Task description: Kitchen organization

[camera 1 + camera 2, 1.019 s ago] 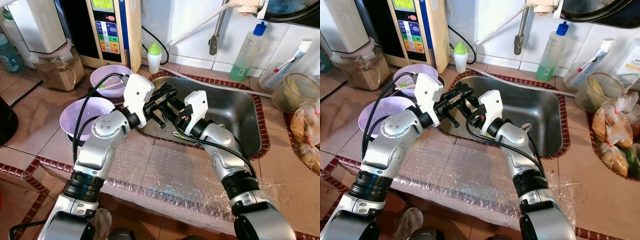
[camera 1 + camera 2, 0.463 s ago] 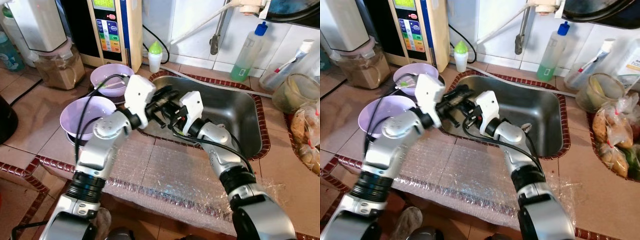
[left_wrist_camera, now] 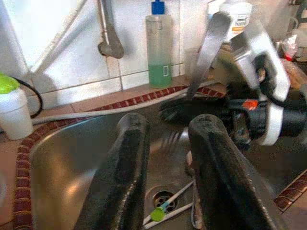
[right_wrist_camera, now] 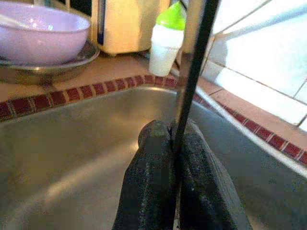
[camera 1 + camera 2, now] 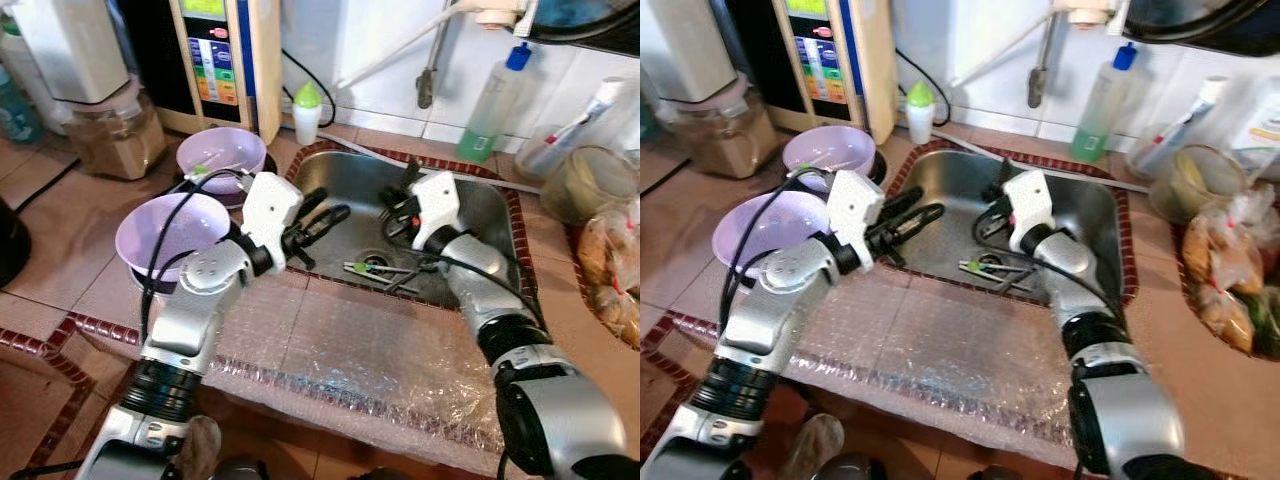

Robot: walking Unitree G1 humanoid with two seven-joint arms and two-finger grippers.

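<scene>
My right gripper (image 5: 398, 206) hangs over the middle of the steel sink (image 5: 500, 215) and is shut on a thin metal utensil handle (image 4: 192, 72), which stands upright between its fingers (image 4: 153, 158). That handle (image 3: 209, 45) rises above the right wrist in the left wrist view. My left gripper (image 5: 333, 204) is open with nothing in it, above the sink's left rim and pointing at the right gripper. Several utensils (image 5: 378, 270), one with a green bit, lie by the drain. Two purple bowls (image 5: 172, 225) (image 5: 222, 155) sit on the counter to the left.
A bubble-wrap sheet (image 5: 340, 350) covers the counter in front of the sink. Behind stand a water purifier (image 5: 225, 60), a small green-capped bottle (image 5: 307, 110), the tap pipe (image 5: 428, 85) and a green soap bottle (image 5: 490, 105). A glass jar (image 5: 590, 185) and bagged food (image 5: 615, 270) are at the right.
The two grippers were close together over the sink's left part; now they have parted. The right one has moved right with the utensil, and the left has only sunk a little.
</scene>
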